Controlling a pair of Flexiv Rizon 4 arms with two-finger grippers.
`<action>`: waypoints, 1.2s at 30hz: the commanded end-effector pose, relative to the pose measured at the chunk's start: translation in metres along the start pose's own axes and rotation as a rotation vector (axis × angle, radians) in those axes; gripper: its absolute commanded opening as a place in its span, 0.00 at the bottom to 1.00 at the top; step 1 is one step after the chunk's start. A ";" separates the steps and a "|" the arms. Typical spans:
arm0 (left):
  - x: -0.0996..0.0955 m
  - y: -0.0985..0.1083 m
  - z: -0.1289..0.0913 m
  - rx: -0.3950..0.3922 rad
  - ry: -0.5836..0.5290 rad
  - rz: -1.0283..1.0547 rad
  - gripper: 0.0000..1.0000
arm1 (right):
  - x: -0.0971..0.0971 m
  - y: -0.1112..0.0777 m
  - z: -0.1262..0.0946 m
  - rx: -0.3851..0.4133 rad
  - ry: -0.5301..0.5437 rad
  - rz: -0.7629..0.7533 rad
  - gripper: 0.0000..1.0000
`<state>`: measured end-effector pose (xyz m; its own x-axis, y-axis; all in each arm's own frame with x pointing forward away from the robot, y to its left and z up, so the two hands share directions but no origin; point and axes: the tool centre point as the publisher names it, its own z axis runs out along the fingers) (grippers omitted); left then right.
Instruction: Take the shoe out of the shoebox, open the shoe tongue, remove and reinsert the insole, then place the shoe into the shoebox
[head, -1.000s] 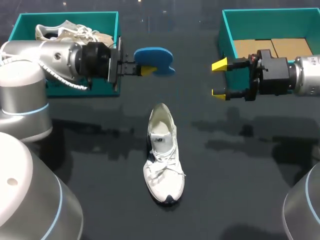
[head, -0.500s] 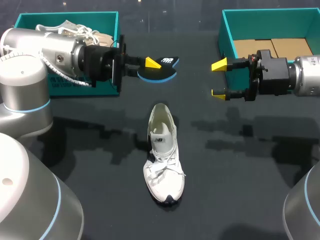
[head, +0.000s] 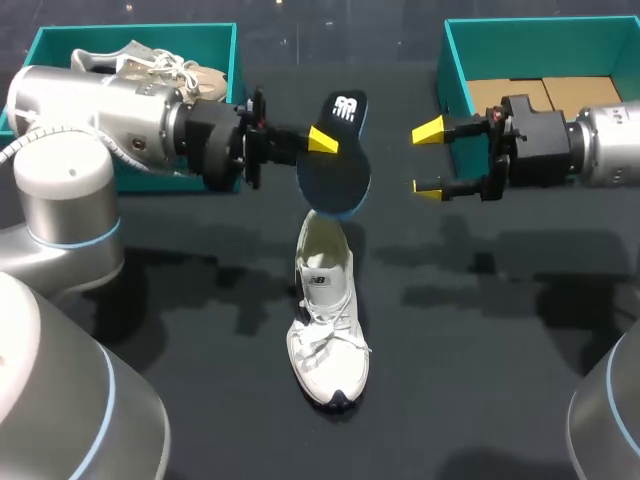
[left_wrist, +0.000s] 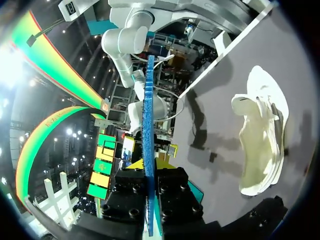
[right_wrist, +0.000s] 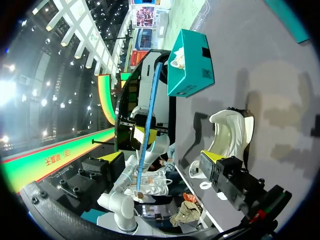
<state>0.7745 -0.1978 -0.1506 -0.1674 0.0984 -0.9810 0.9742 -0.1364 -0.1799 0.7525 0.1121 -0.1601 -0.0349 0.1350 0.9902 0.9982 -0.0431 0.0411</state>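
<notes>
Left gripper: your fingers are clamped on the insole, up behind the shoe's heel.
Right gripper: yours is spread wide, holding nothing, right of the shoe's heel.
Shoe: sole-down on the table.

Free room and obstacles. The insole, clamped on edge in our left gripper, hangs behind the heel of the shoe and leaves the opening in plain view; we cannot tell whether the two touch. Bare table lies on both flanks of the shoe and before its toe. A gap separates the insole from our right gripper, whose fingers stand apart. A second shoe fills the left shoebox; our right arm crosses the right shoebox.
</notes>
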 end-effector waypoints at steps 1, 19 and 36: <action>0.003 -0.001 0.006 -0.062 0.002 0.050 0.00 | -0.001 0.004 0.012 0.017 0.000 0.007 1.00; 0.004 0.014 0.015 -0.114 -0.020 0.118 0.00 | 0.003 0.001 0.035 0.083 -0.003 0.020 1.00; 0.011 0.027 0.026 -0.149 -0.006 0.174 0.00 | 0.005 -0.009 0.061 0.092 0.006 0.005 0.69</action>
<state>0.7937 -0.2238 -0.1666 0.0028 0.0830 -0.9965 1.0000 -0.0050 0.0024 0.7464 0.1691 -0.1628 -0.0295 0.1290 0.9912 0.9984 0.0513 0.0230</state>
